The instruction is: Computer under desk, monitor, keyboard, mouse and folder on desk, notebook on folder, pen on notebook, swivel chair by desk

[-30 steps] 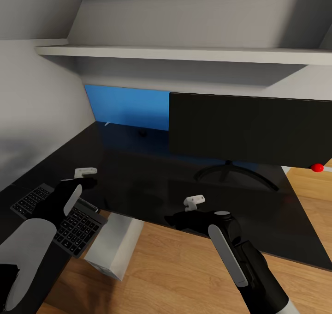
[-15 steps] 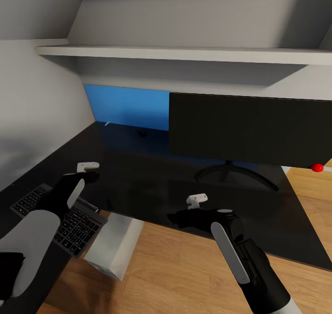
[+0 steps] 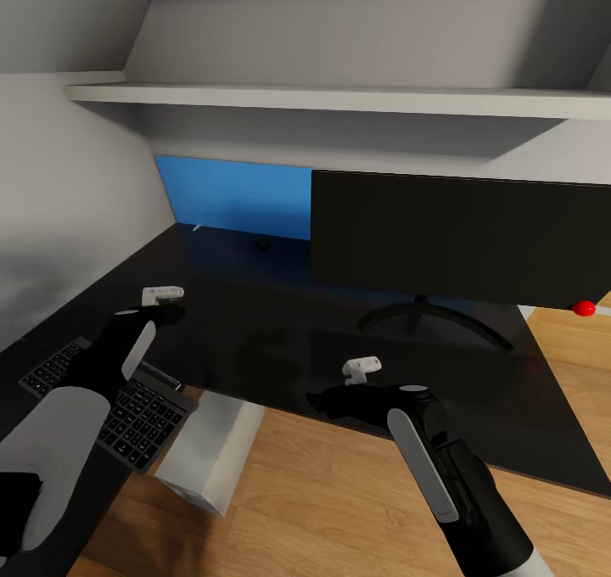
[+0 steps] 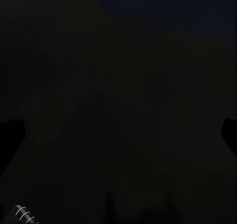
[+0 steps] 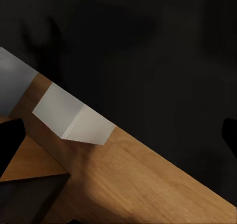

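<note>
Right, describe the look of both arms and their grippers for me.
Both arms are matte black with a pale grey strip along the forearm. The left arm widens into a light grey upper segment; a similar pale segment shows at the right arm's lower end. Near the left gripper and the right gripper sits a small white bracket-like part. No cables or markings are visible.

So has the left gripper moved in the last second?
Yes. The left gripper has advanced farther over the desk, away from the keyboard and toward the back wall.

A pale computer [image 5: 74,116] stands on wooden floor [image 5: 138,184] beneath the black desk [image 5: 148,51].
</note>
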### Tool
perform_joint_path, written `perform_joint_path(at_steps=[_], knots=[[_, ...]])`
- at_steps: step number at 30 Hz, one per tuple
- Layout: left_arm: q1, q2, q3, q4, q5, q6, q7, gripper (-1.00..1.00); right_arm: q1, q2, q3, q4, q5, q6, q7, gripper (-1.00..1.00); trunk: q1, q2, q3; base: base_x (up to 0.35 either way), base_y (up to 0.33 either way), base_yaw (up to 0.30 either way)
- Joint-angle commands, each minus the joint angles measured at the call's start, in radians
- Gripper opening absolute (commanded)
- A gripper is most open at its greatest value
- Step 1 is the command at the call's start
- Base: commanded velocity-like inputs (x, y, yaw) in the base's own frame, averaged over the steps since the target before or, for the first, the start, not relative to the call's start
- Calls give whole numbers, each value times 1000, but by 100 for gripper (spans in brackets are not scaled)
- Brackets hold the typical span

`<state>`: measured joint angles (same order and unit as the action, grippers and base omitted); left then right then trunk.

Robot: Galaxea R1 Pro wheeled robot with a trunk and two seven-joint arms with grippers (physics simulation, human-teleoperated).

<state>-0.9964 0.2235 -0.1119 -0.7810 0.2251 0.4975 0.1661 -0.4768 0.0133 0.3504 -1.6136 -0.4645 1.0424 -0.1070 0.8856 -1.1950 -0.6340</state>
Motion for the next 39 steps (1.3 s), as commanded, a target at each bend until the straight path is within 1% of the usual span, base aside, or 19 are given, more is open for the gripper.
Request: perform_joint_path(at_steps=[1, 5, 6, 9, 10, 12, 14, 16, 19, 20, 21, 23, 25, 27, 28, 31, 35, 39], knots=[[7, 1, -3, -24, 11, 9, 9, 100, 0, 3, 1, -1, -10, 3, -11, 100, 0, -1, -1, 0, 0, 0], [43, 1, 23, -129, 25, 53, 9, 100, 6, 9, 3, 1, -11, -9, -11, 100, 0, -1, -1, 0, 0, 0], [70, 1, 38, -201, 41, 85, 9, 100, 10, 12, 5, 2, -12, -23, -11, 100, 0, -1, -1, 0, 0, 28], [118, 1, 59, -330, 75, 144, 10, 100, 20, 14, 9, 6, -13, -53, -12, 100, 0, -1, -1, 0, 0, 90], [153, 0, 70, -421, 102, 186, 11, 100, 30, 15, 10, 7, -14, -80, -12, 100, 0, -1, -1, 0, 0, 116], [189, 0, 84, -511, 133, 228, 14, 100, 40, 18, 12, 8, -15, -109, -13, 100, 0, -1, -1, 0, 0, 83], [220, -1, 102, -591, 171, 269, 15, 100, 49, 19, 12, 8, -15, -134, -14, 100, 0, -1, -1, 0, 0, 53], [248, -1, 120, -663, 218, 310, 17, 100, 55, 21, 13, 8, -15, -151, -15, 100, 0, -1, -1, 0, 0, 34], [292, -1, 142, -743, 285, 353, 19, 100, 70, 22, 12, 11, -15, -170, -14, 100, 0, -1, -1, 0, 0, 20], [305, -1, 147, -760, 304, 362, 19, 100, 75, 22, 12, 13, -15, -179, -14, 100, 0, -1, -1, 0, 0, 12], [324, -2, 154, -784, 331, 378, 20, 100, 89, 22, 14, 19, -14, -208, -12, 100, 0, -1, -1, -15, -6, 8], [337, -2, 159, -799, 349, 393, 20, 100, 105, 22, 24, 23, -13, -253, -12, 100, 0, -1, -1, -66, -36, 6], [346, -4, 163, -809, 361, 407, 21, 100, 120, 23, 47, 26, -11, -301, -15, 100, 0, -1, -1, -142, -86, 4], [353, -10, 169, -815, 371, 417, 21, 100, 131, 22, 79, 28, -11, -344, -17, 100, 0, -1, -1, -196, -117, 2], [356, -17, 174, -818, 376, 421, 21, 100, 135, 22, 96, 28, -12, -361, -18, 100, 0, -1, -1, -225, -129, 2], [364, -47, 193, -822, 385, 430, 22, 100, 143, 24, 132, 29, -15, -392, -20, 100, 0, -1, -1, -254, -127, 1], [370, -76, 222, -825, 390, 443, 22, 100, 149, 27, 154, 30, -17, -413, -21, 100, 0, -1, -1, -199, -75, 1], [372, -92, 255, -826, 393, 451, 23, 100, 152, 31, 161, 33, -18, -422, -21, 100, 0, -1, -1, -84, -31, 36]])
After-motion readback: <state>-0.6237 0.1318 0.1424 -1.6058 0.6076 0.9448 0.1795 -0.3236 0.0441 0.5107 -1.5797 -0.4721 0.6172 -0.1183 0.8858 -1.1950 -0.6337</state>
